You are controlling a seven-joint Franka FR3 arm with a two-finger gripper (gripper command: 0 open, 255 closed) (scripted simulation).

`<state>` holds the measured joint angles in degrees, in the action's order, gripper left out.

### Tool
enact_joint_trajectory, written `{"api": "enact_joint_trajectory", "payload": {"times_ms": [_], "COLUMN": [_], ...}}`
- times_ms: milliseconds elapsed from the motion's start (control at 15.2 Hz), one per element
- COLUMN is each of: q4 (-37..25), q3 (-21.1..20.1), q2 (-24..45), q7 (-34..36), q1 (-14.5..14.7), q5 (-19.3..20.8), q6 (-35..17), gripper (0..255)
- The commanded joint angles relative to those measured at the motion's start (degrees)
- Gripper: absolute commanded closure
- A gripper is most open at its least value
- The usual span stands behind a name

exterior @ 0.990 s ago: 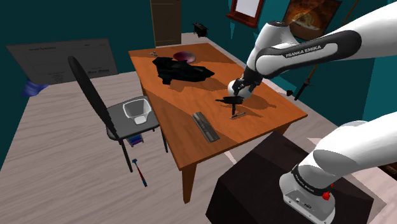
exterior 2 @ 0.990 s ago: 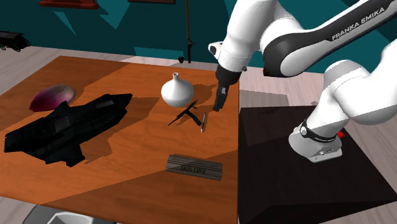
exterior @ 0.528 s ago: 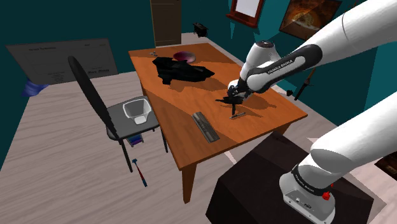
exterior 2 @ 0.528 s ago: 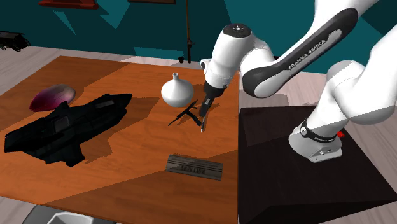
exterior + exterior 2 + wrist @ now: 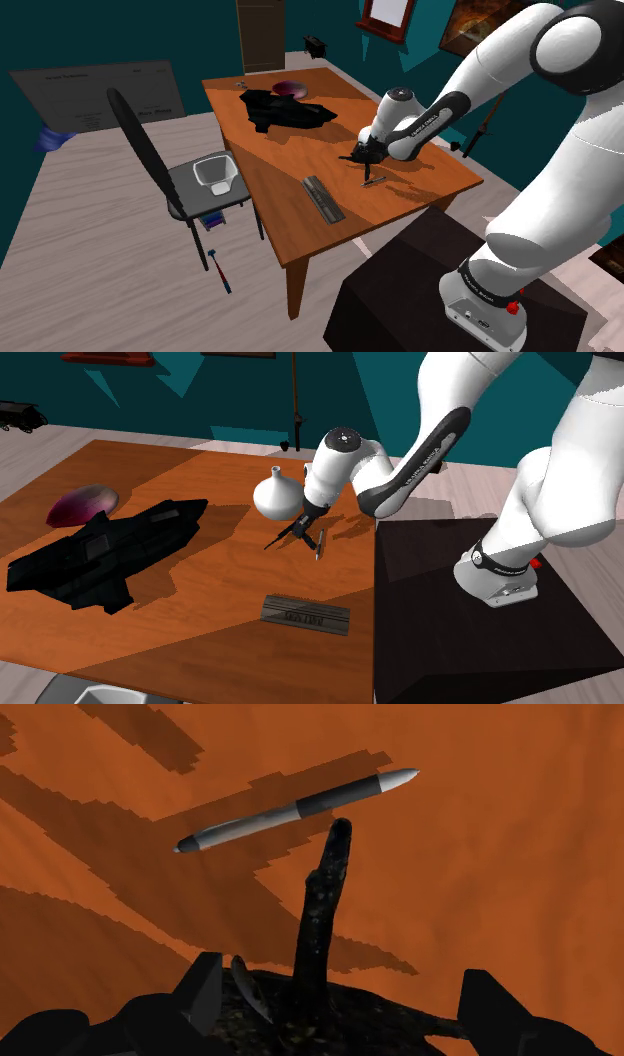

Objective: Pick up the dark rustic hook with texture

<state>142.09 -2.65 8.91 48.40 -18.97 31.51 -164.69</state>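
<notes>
The dark, rough-textured hook (image 5: 322,914) lies on the orange-brown table (image 5: 420,190), one prong sticking up between my fingers. My black gripper (image 5: 345,1004) is down over it and open, with one fingertip (image 5: 203,989) on each side and gaps to the hook. In the shoulder view the gripper (image 5: 366,154) sits low at the hook (image 5: 354,158). In the second exterior view the gripper (image 5: 307,524) stands at the right end of the hook (image 5: 282,537). A grey and black pen (image 5: 295,809) lies just beyond the hook.
A white vase (image 5: 278,496) stands right behind the hook. A black jet-like model (image 5: 100,552) and a purple bowl (image 5: 82,504) lie further along the table. A grey flat bar (image 5: 323,198) rests near the table's edge. A chair (image 5: 150,160) stands beside the table.
The arm has folded down and the gripper has dropped from above the table's edge to the hook, moving toward the second exterior view's left. The hook and pen lie where they were.
</notes>
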Motion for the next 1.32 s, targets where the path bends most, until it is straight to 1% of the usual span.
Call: {"api": "enact_joint_trajectory", "payload": {"times_ms": [0, 528, 660, 726, 1254], "q4": [-2.5, -5.0, -5.2, -5.2, -5.2], "q3": [3.3, 9.2, 9.7, 9.8, 9.7], "q2": [4.4, 11.4, 11.9, 12.0, 12.0], "q7": [7.4, 15.5, 16.1, 16.1, 16.0], "q1": [1.3, 5.7, 6.1, 6.1, 6.0], "q5": [6.1, 13.6, 14.1, 14.2, 14.1], "q6": [-2.3, -7.1, -7.5, -7.6, -7.6], "gripper": [0, 0, 0, 255, 255]}}
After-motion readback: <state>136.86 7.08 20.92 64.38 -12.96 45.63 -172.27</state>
